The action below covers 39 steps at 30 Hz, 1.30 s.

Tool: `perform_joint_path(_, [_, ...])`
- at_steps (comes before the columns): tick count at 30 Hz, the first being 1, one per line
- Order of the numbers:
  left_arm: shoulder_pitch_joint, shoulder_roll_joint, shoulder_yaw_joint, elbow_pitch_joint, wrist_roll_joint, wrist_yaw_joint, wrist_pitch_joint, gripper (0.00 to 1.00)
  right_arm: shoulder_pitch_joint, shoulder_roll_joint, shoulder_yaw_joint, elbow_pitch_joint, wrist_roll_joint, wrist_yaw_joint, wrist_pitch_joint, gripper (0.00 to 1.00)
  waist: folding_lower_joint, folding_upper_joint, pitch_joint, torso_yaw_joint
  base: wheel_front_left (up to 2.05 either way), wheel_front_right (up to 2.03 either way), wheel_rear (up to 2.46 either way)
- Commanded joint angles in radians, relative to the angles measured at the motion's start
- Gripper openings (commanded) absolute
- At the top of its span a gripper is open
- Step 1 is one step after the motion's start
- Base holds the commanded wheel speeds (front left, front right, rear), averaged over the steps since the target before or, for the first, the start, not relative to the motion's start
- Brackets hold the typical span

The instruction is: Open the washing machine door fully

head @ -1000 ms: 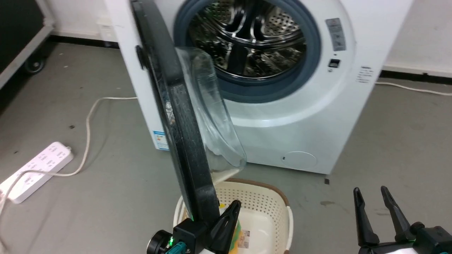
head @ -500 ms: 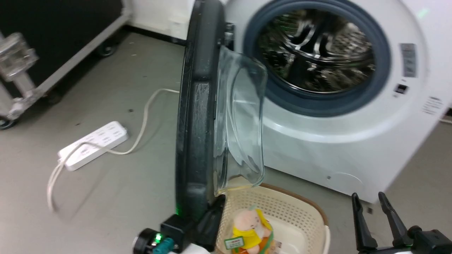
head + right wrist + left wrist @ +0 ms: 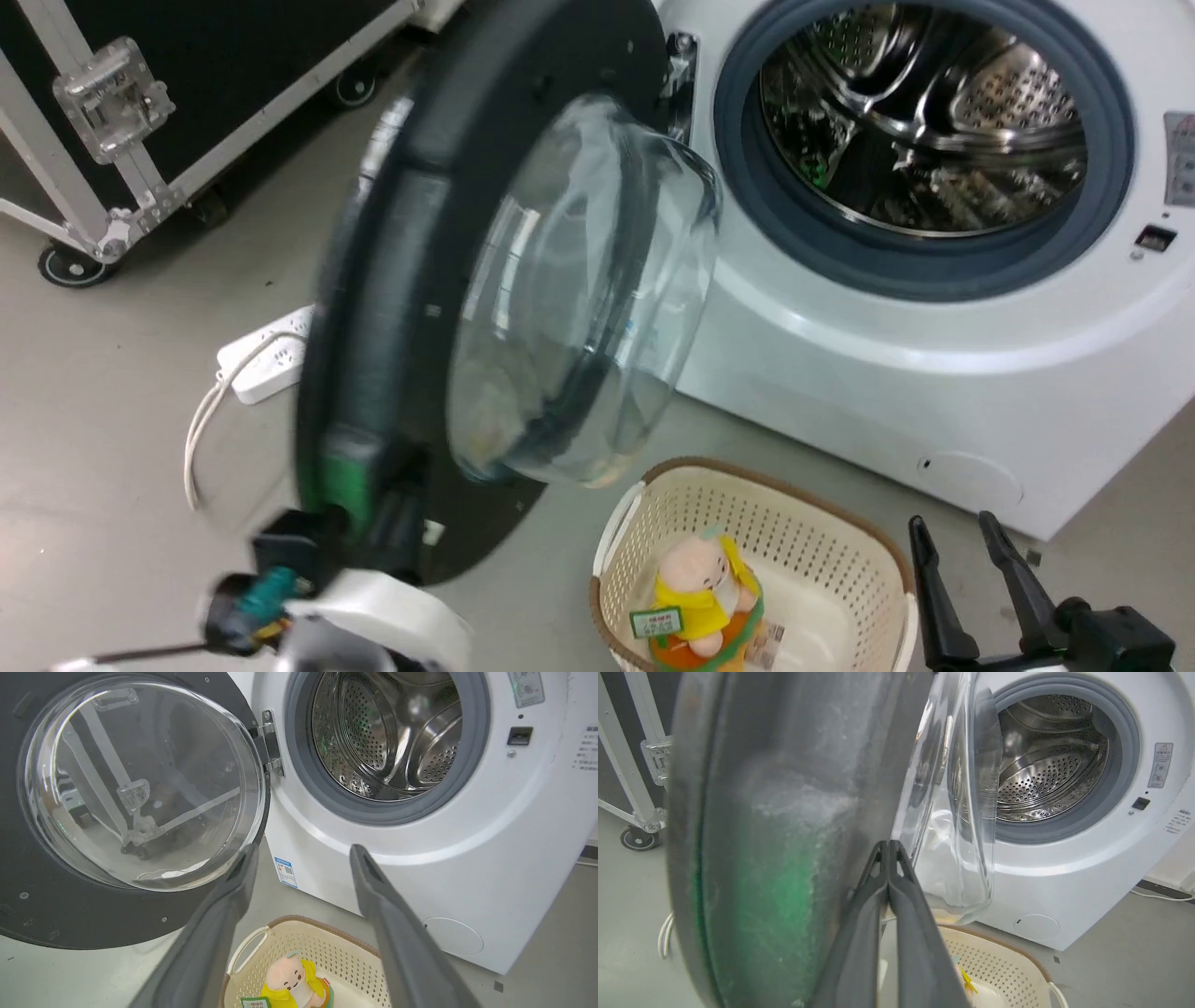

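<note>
You will find the washing machine door (image 3: 504,280) stiff and heavy (its glass fragile): push the black edge, left gripper (image 3: 888,845) pinched together, right gripper (image 3: 303,854) spread.

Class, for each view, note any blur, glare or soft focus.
Head view: door smeared by motion, drum crisp. Left wrist view: door close and out of focus, green glow on it. Right wrist view: sharp, reflections in the door glass, nearby jaws soft.

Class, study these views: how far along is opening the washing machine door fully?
Done: the washing machine door is unlatched and stands well clear of the drum. In hand: the left claw, shut, lies against the door's inner side. Left: perhaps a final swing to the limit of the hinge; the right claw hangs open.
</note>
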<state>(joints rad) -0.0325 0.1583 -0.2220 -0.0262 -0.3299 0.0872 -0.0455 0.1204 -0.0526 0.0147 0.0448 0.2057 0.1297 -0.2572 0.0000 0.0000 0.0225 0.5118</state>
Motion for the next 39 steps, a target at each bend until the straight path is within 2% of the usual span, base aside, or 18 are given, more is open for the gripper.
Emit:
perform_joint_path(1, [-0.024, 0.017, 0.024, 0.008, -0.011, 0.009, -0.005, 0.0, -0.011, 0.002, 0.003, 0.001, -0.01, 0.001, -0.005, 1.0, 0.0, 0.0, 0.025, -0.011, 0.0, 0.0, 0.0])
perform_joint_path(11, [-0.135, 0.14, 0.23, 0.094, -0.087, 0.033, -0.02, 0.0, -0.055, 0.002, -0.005, 0.001, -0.076, 0.001, -0.005, 1.0, 0.0, 0.0, 0.157, -0.069, 0.0, 0.0, 0.0])
perform_joint_path(18, [-0.223, 0.241, 0.336, 0.247, -0.129, 0.018, -0.045, 0.0, -0.077, -0.005, -0.014, -0.007, -0.133, 0.001, -0.005, 1.0, 0.0, 0.0, 0.229, -0.109, 0.0, 0.0, 0.0])
perform_joint_path(23, [-0.286, 0.291, 0.383, 0.365, -0.152, -0.003, -0.088, 0.0, -0.094, -0.018, -0.021, -0.011, -0.145, 0.001, -0.005, 1.0, 0.0, 0.0, 0.258, -0.126, 0.0, 0.0, 0.0])
perform_joint_path(28, [-0.332, 0.315, 0.401, 0.451, -0.167, -0.023, -0.127, 0.0, -0.105, -0.019, -0.025, -0.011, -0.15, 0.001, -0.005, 1.0, 0.0, 0.0, 0.268, -0.133, 0.0, 0.0, 0.0])
perform_joint_path(32, [-0.353, 0.311, 0.386, 0.487, -0.162, -0.039, -0.154, 0.0, -0.109, -0.017, -0.026, -0.006, -0.15, 0.001, -0.005, 1.0, 0.0, 0.0, 0.258, -0.131, 0.0, 0.0, 0.0])
perform_joint_path(39, [-0.342, 0.299, 0.373, 0.446, -0.16, -0.076, -0.19, 0.0, -0.121, -0.012, -0.035, 0.0, -0.141, 0.001, -0.005, 1.0, 0.0, 0.0, 0.202, -0.139, 0.0, 0.0, 0.0])
